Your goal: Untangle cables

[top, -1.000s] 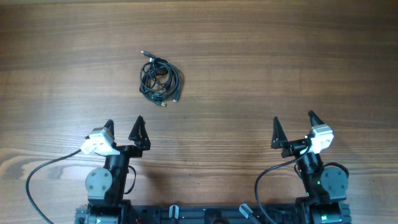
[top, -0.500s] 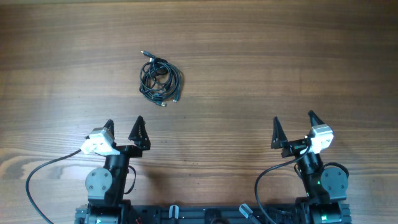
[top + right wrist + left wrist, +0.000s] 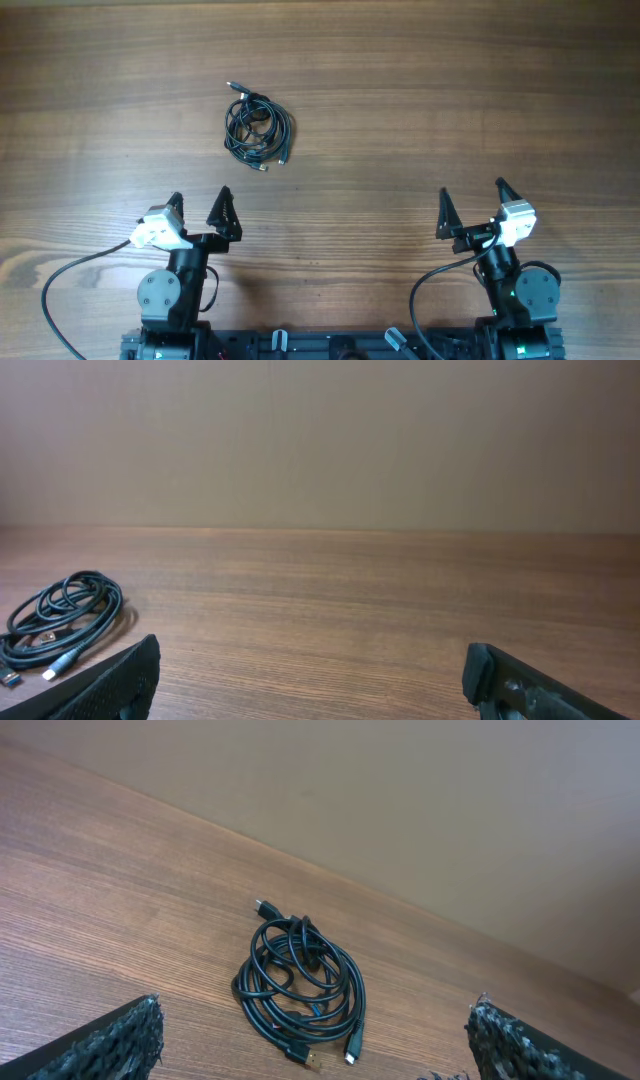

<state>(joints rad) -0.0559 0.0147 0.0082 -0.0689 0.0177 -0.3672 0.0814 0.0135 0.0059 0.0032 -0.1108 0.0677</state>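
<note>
The cables [image 3: 257, 129] are thin black cords wound into one hand-sized coil on the wooden table, left of centre. Small plug ends stick out at its top left and bottom right. In the left wrist view the cables [image 3: 299, 978] lie just ahead, between the fingertips' lines. My left gripper [image 3: 200, 207] stands open, well short of the coil, nothing between its fingers. My right gripper [image 3: 471, 203] is open too, far to the right over bare wood. The right wrist view catches the cables [image 3: 62, 616] at its far left edge.
The wooden table [image 3: 420, 90] stretches across the whole view. Both arm bases and their thicker black wires [image 3: 70, 280] sit at the near edge. A plain beige wall [image 3: 320, 440] stands behind the table's far side.
</note>
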